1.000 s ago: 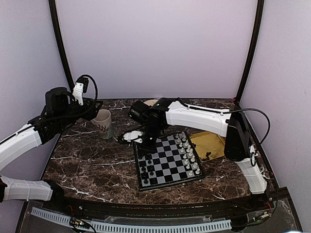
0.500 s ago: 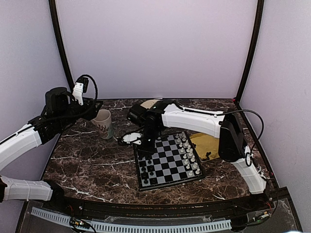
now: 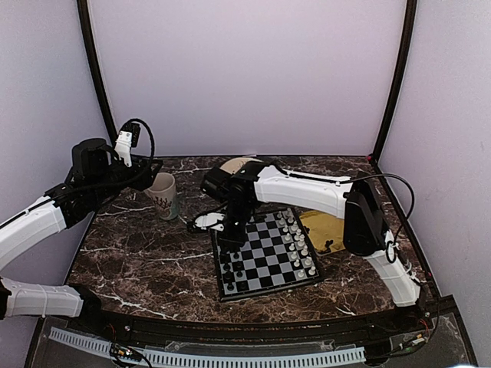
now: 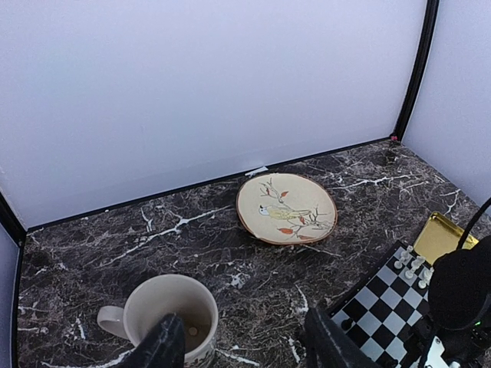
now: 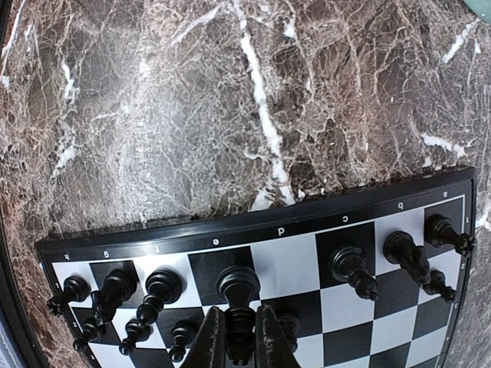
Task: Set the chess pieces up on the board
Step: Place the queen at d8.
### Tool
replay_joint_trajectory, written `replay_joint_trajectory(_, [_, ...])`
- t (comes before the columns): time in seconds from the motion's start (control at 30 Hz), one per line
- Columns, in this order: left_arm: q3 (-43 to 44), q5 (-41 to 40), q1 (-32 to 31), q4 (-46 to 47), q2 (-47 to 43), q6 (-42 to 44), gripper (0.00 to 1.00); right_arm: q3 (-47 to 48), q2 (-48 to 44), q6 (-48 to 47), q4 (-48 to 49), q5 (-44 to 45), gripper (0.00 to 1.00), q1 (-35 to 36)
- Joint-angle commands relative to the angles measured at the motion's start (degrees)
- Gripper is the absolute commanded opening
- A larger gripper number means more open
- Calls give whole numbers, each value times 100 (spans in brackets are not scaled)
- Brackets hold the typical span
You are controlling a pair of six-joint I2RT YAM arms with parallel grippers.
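Clamping a black chess piece (image 5: 238, 287), the right gripper (image 5: 238, 322) has lowered slightly toward the board (image 5: 291, 264); the left gripper (image 4: 245, 345) stays half-open, holding nothing.

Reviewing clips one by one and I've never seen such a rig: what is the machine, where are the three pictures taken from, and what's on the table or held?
Two robot arms stand at a table. One picture looks down from above; the others come from wrist cameras. The table holds a chessboard, mug, plate, yellow tray. The jaws of the right arm are shut on a black chess piece at the chessboard; those of the left arm hang open near the mug.
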Motion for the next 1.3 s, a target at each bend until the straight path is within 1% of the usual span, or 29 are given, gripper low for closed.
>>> replay_joint_trajectory(0.0, [-74,58,16,169,-43,76,55,153,164,-47,-109,-110,4,30])
replay_joint_trajectory(1.27, [-88,121,11,187,-69,116,55,21,186,-138,-225,-7,6,136])
